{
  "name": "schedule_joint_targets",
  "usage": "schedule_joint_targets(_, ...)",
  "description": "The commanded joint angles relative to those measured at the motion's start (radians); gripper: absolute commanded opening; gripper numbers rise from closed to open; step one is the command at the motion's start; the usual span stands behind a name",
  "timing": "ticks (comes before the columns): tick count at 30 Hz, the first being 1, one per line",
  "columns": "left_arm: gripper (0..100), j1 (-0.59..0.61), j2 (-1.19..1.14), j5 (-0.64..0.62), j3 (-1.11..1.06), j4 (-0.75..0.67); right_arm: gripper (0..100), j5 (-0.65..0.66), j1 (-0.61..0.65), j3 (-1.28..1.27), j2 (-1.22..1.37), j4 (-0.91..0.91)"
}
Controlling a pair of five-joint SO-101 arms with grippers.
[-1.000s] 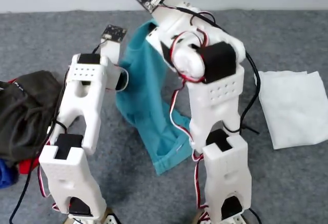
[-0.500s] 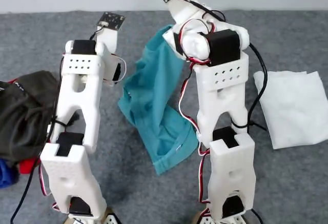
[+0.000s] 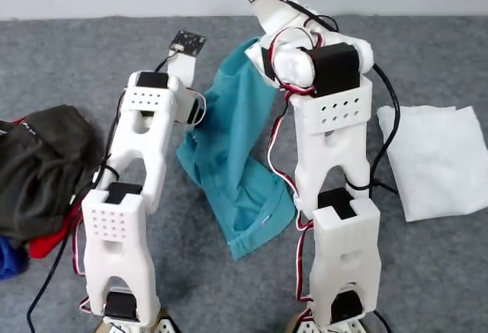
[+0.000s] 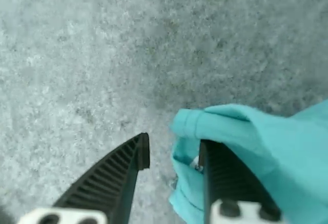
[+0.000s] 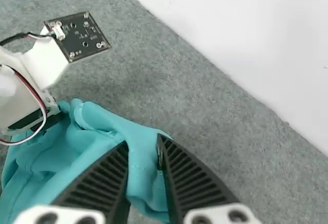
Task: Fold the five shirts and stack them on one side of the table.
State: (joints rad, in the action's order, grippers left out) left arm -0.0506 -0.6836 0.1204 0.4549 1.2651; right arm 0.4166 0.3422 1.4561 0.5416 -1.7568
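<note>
One shirt hem (image 5: 139,131), seemingly in pincer (image 5: 142,146)

The teal shirt (image 3: 232,158) hangs crumpled, its upper edge pinched in the right gripper (image 5: 142,149) and its lower hem trailing on the table (image 3: 427,272). Well to the right of the teal shirt lies a white shirt (image 3: 438,161), folded flat. Left of the teal shirt, a dark shirt (image 3: 38,165) sits bunched over red cloth (image 3: 46,245) and blue cloth (image 3: 8,260).

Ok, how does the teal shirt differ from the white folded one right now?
The teal fabric shirt hangs crumpled, one end lifted by the right tool; the white folded shirt lies flat, untouched. The teal one is left of the white right arm, the white one right of it. Both touch the grey table.
</note>
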Motion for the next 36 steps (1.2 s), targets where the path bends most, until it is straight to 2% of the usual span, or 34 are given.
schedule_joint_targets(1, 17, -0.015, -0.008, -0.008, 0.088, 0.034, 1.0, -0.011, -0.007, 0.000, -0.008, -0.041)
schedule_joint_targets(9, 17, -0.072, -0.115, -0.008, 0.196, 0.037, 1.0, -0.011, -0.007, 0.000, -0.007, -0.041)
schedule_joint_targets(16, 17, -0.072, -0.245, -0.008, 0.343, 0.041, 1.0, -0.012, -0.002, 0.000, -0.007, -0.041)
schedule_joint_targets(19, 16, -0.074, -0.279, -0.008, 0.401, 0.084, 1.0, -0.012, -0.002, -0.002, -0.007, -0.041)
schedule_joint_targets(21, 12, -0.074, -0.296, -0.006, 0.438, 0.104, 1.0, -0.012, -0.002, -0.011, -0.007, -0.041)
schedule_joint_targets(24, 1, -0.072, -0.322, -0.006, 0.467, 0.115, 1.0, -0.012, -0.002, -0.061, -0.007, -0.041)
schedule_joint_targets(31, 1, -0.071, -0.330, -0.006, 0.521, 0.184, 1.0, -0.012, -0.005, -0.118, -0.008, -0.039)
schedule_joint_targets(36, 1, -0.058, -0.311, -0.006, 0.601, 0.290, 1.0, -0.012, -0.008, -0.121, -0.012, -0.039)
